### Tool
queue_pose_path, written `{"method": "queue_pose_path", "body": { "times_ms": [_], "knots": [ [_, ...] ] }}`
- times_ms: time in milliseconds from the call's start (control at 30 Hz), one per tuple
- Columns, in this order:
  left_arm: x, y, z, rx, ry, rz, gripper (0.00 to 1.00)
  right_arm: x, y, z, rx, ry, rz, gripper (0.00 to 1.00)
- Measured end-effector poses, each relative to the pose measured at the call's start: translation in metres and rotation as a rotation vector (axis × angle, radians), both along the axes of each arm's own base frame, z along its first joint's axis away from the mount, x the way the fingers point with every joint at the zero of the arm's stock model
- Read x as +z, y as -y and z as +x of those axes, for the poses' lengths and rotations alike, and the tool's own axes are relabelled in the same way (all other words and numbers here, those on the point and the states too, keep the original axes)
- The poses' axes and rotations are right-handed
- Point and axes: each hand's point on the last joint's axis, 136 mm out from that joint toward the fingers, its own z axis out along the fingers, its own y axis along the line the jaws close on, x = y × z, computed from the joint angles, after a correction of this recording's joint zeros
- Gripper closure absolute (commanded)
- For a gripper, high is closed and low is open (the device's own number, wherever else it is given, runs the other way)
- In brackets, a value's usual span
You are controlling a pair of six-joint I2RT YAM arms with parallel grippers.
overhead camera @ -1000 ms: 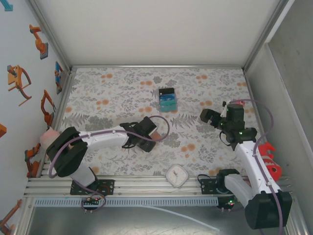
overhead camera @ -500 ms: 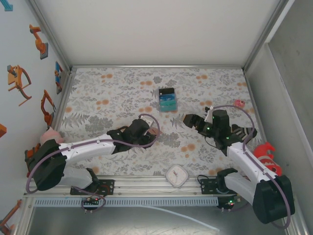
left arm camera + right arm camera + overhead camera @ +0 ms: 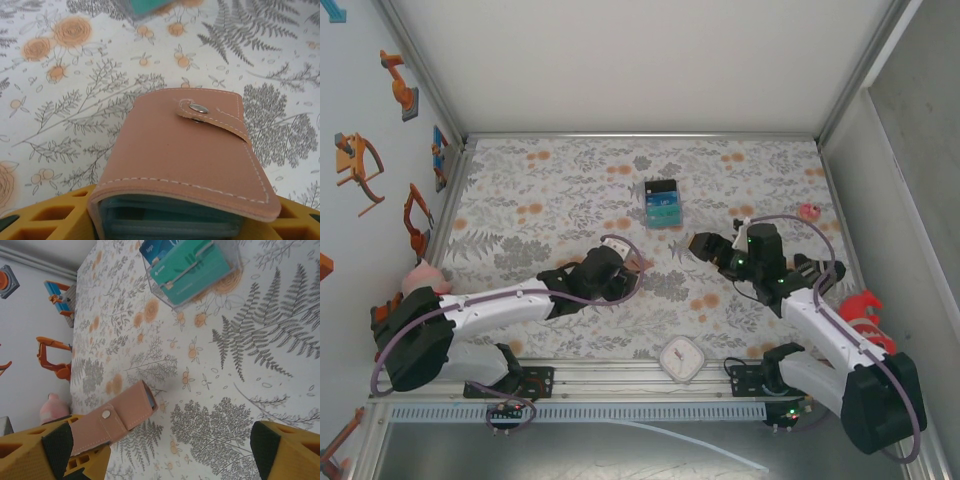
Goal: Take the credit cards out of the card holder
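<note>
**mk:** ok, where's the card holder (image 3: 190, 150) sitting right now?

**jo:** A bit left of the middle of the worktop (image 3: 520, 180), closer to the near edge than the far one. It's folded closed with the pink leather side up and the little tab snapped down. Its near end is in the left gripper (image 3: 625, 267), with a yellow finger (image 3: 45, 215) on each side, clamped onto it. The free end points off toward the far-right corner.

**mk:** anything inside it?

**jo:** In the left wrist view there are pale teal-ish layers between the leather flaps. They might be card edges or just the lining; it's too close and blurry to call.

**mk:** and the loose credit cards (image 3: 662, 203)?

**jo:** They're standing together in a small clear box (image 3: 231, 267), about mid-width and over toward the far edge, well apart from the holder. Teal is on the near side, then light blue, with black at the far end.

**mk:** right arm doing anything?

**jo:** The right gripper (image 3: 700, 245) hangs just to the right of the holder, jaws spread wide, with nothing between them and touching nothing. Its wrist view takes in both the holder and the box.

**mk:** other clutter?

**jo:** There's a white square thing with rounded corners (image 3: 680, 358) at the near edge, roughly mid-width, plus a small pink thing (image 3: 809, 211) by the right edge.
</note>
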Motion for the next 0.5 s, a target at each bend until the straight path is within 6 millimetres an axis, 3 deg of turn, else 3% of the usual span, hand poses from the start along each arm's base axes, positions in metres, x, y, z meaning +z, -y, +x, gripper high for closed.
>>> {"method": "queue_pose_path", "body": {
  "times_ms": [500],
  "knots": [
    [0.043,0.034,0.011,-0.062,0.209,-0.127,0.49,-0.012,-0.057,-0.001,0.069,-0.116,0.134,0.11]
  ]
}}
